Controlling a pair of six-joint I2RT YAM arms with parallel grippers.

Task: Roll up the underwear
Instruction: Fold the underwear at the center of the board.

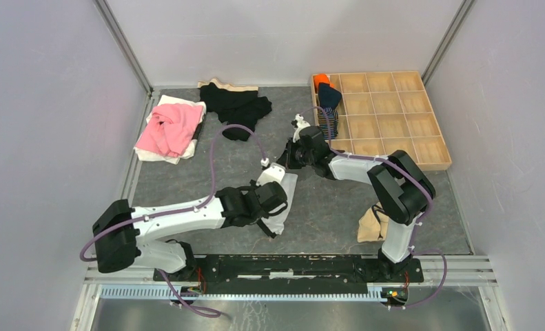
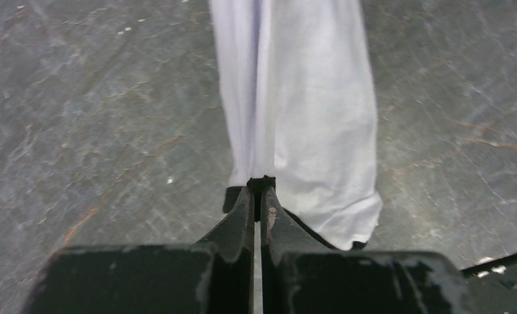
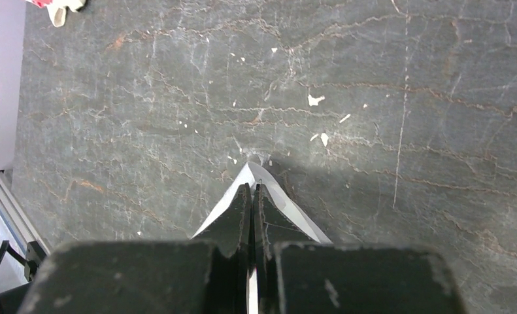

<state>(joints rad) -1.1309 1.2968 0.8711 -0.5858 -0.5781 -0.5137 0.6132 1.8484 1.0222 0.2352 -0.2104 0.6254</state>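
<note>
The white soft-cloth briefs with black trim [image 2: 314, 111] stretch across the middle of the overhead view on the grey marbled desk [image 2: 79, 98]. They look light, limp and prone to bunching, so the firmer trimmed edges seem the best hold. The left pincer [image 2: 261, 186] is clamped together on the black hem; the right pincer [image 3: 251, 186] is closed on a white corner.

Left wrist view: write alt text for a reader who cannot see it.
The left gripper, its jaws shut, pinches the near edge of the white underwear, which stretches away from the camera in a long, narrow strip. Black trim shows at that near edge, and the dark grey, stone-patterned table fills the rest of the picture.
</note>
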